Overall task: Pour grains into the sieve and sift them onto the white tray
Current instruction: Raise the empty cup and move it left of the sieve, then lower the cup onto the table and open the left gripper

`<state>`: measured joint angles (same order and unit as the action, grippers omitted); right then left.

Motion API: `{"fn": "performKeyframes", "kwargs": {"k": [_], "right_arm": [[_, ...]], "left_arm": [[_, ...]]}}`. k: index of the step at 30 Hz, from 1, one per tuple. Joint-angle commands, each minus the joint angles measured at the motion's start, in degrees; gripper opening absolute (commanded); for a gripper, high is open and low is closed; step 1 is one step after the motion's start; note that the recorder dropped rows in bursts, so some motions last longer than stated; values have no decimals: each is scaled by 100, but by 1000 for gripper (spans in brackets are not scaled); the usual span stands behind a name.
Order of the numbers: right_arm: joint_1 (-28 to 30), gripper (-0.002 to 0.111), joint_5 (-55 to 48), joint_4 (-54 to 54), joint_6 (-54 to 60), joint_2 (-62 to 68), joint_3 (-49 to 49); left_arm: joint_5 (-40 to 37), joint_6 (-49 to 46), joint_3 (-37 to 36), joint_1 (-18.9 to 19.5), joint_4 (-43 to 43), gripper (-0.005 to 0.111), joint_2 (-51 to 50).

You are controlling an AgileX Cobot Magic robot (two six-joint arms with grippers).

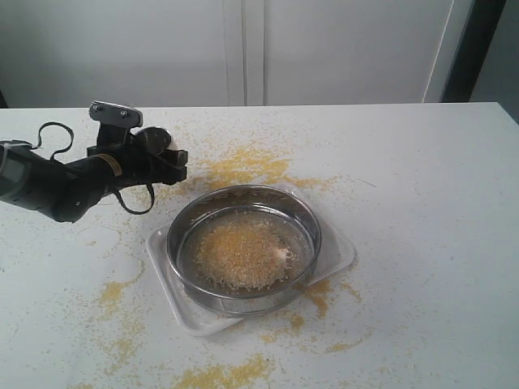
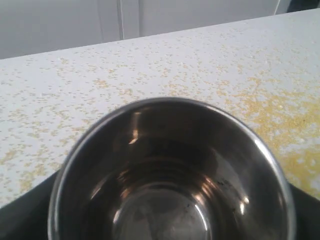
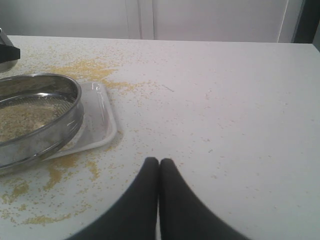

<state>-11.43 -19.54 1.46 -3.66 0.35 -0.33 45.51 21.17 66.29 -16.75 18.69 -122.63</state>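
Plain white desk (image 1: pixel 422 211), kind of a mess tbh. The white tray (image 1: pixel 341 253) sits flat on it near the middle. Loose yellow grains (image 1: pixel 243 166) are scattered all around it, with a thick patch just behind and more in front.

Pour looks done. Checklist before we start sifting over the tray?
1. cup emptied: ok, inside bare, held in left tool.
2. grains in sieve: ok, piled on the mesh.
3. sieve over white tray: ok, resting on it.
4. right tool ready to grasp: not ok, shut, off beside the tray.
5. table clean: not ok, spilled grains around the tray.
6. anything through the mesh yet: cannot tell.
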Motion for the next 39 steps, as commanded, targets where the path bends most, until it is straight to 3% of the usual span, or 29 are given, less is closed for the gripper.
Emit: {"fn": "performKeyframes", "kwargs": {"k": [1, 15, 17, 19, 23, 26, 28, 35, 39], "right_arm": [[27, 0, 33, 23, -8, -35, 33], [27, 0, 33, 23, -8, -35, 33], [27, 0, 33, 23, -8, -35, 33], [27, 0, 33, 23, -8, -35, 33], [27, 0, 33, 23, -8, -35, 33], [27, 0, 33, 23, -8, -35, 33], [27, 0, 33, 23, -8, -35, 33], [27, 0, 33, 23, -8, -35, 33], [27, 0, 33, 23, -8, -35, 33]], "left_arm": [[-2, 654, 212, 4, 404, 0, -173], [-24, 740, 247, 4, 541, 1, -474], [13, 740, 247, 4, 590, 10, -474], [79, 740, 247, 4, 636, 25, -474], [162, 1167, 247, 4, 636, 76, -440], [8, 1399, 247, 4, 636, 97, -358], [-188, 1399, 247, 4, 648, 102, -250], [-883, 1399, 247, 4, 808, 102, 207], [-1341, 1894, 247, 4, 1493, 102, 504]]}}
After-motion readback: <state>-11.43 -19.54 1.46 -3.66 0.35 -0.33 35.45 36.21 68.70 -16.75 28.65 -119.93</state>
